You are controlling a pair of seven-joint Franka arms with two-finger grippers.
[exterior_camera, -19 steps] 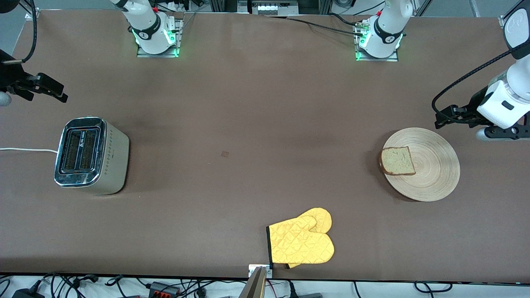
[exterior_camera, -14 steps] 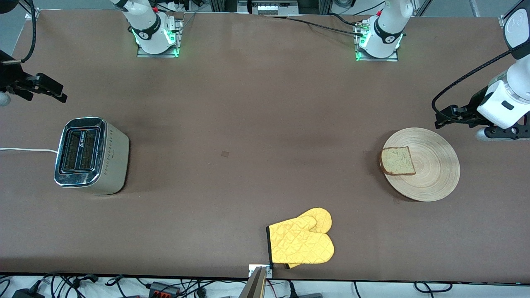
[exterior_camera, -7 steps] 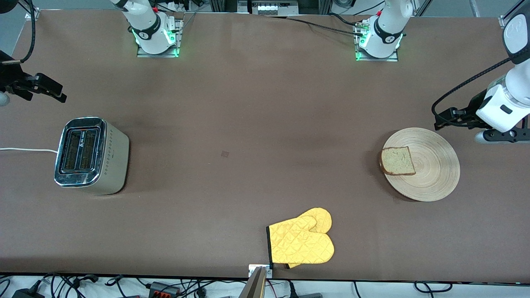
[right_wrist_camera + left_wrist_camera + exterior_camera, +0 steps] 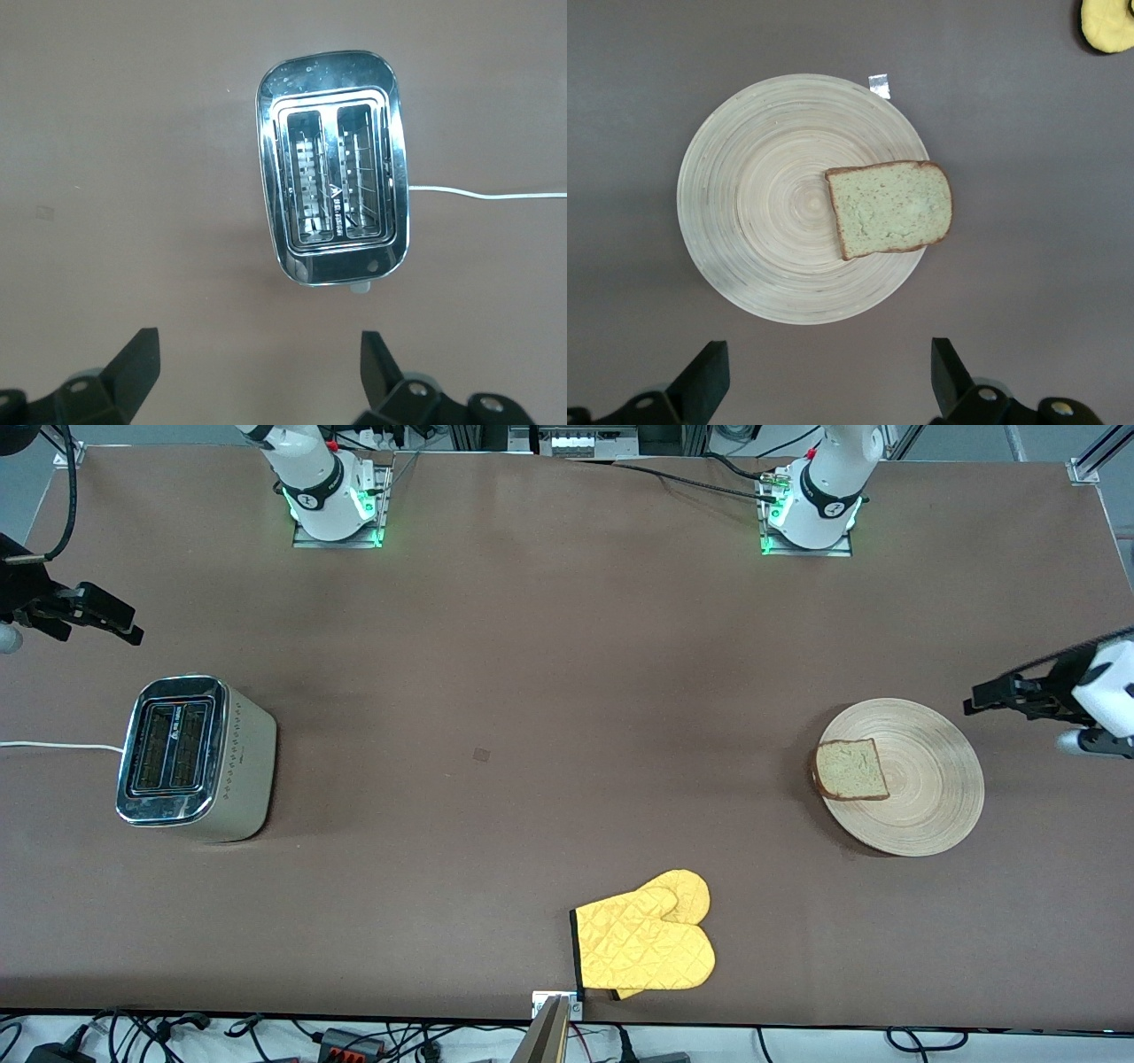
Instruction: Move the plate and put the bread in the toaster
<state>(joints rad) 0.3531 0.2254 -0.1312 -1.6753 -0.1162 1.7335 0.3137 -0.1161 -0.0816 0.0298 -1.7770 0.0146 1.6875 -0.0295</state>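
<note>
The light-wood plate (image 4: 930,797) lies toward the left arm's end of the table, with the bread slice (image 4: 850,771) on its rim toward the table's middle. Both show in the left wrist view: the plate (image 4: 753,204) and the bread (image 4: 890,208). My left gripper (image 4: 979,698) is open and empty over bare table beside the plate, as its wrist view (image 4: 828,376) shows. The chrome toaster (image 4: 190,757) stands at the right arm's end with both slots empty (image 4: 332,168). My right gripper (image 4: 133,627) is open and empty over the table beside the toaster, as its own wrist view (image 4: 260,359) shows.
A yellow oven mitt (image 4: 647,943) lies near the table's front edge at the middle; its tip shows in the left wrist view (image 4: 1107,22). The toaster's white cord (image 4: 53,745) runs off the table's end. A small tape piece (image 4: 879,85) lies by the plate's rim.
My left gripper has moved away from the plate toward the left arm's end of the table, and most of that arm has left the view. The right arm has not moved.
</note>
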